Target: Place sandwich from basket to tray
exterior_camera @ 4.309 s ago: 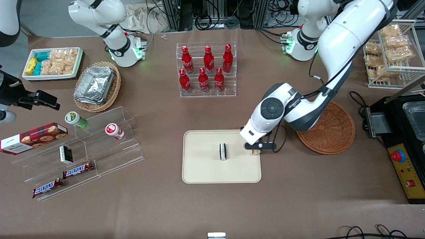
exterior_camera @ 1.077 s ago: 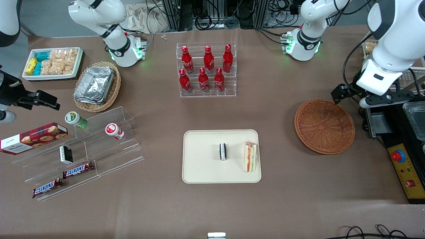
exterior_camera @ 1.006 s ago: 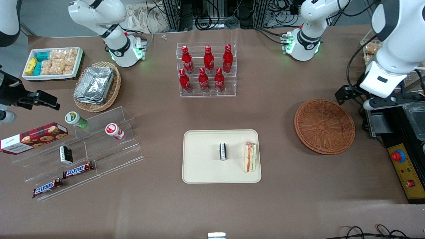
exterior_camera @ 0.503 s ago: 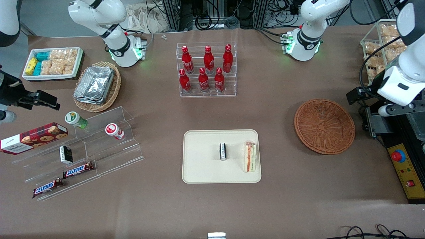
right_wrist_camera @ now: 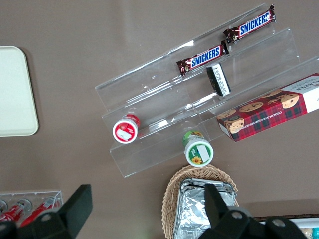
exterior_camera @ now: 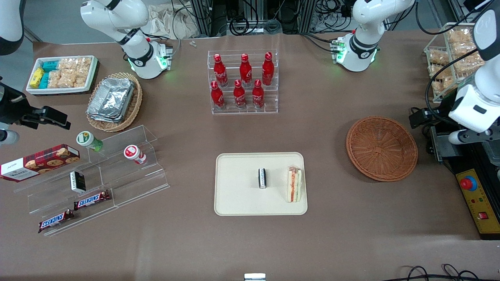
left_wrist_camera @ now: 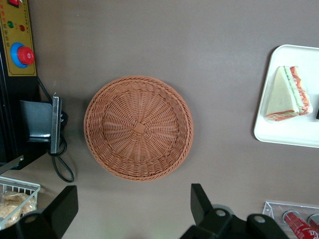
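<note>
Compared with 4.3 s ago, the left arm no longer reaches over the tray (exterior_camera: 238, 203); it has pulled back toward the working arm's end of the table, and the sandwich (exterior_camera: 293, 184) it held then lies uncovered. Over the last 1.1 s the sandwich has not shifted.

Sandwich — pale triangular wedge, orange-red and green filling layers showing along 1 edge. It lies flat on the tray beside the rim nearest the basket (exterior_camera: 381, 148), close to a small dark packet (exterior_camera: 262, 178) at the tray's middle.

Basket holds nothing; it sits apart from the tray.

Gripper (left_wrist_camera: 130, 211) hangs high above the table, looking down on the basket — its 2 fingers (left_wrist_camera: 199, 201) spread wide, nothing between them.
</note>
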Controlling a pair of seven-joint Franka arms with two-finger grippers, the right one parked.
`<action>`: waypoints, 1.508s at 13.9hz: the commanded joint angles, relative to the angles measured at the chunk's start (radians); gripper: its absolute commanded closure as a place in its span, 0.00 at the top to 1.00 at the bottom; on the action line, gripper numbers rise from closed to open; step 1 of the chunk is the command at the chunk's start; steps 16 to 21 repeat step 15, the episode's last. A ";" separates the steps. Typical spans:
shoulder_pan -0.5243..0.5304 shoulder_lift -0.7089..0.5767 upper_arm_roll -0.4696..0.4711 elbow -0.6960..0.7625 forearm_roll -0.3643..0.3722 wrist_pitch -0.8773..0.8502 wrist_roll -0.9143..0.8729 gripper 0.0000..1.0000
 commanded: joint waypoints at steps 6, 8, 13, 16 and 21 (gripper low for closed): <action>-0.197 0.018 0.206 0.028 -0.003 -0.001 -0.004 1.00; -0.183 0.015 0.206 -0.014 -0.001 0.063 0.020 1.00; -0.043 0.012 0.207 0.004 -0.089 0.077 0.265 1.00; -0.042 0.012 0.209 0.012 -0.084 0.076 0.267 1.00; -0.042 0.012 0.209 0.012 -0.084 0.076 0.267 1.00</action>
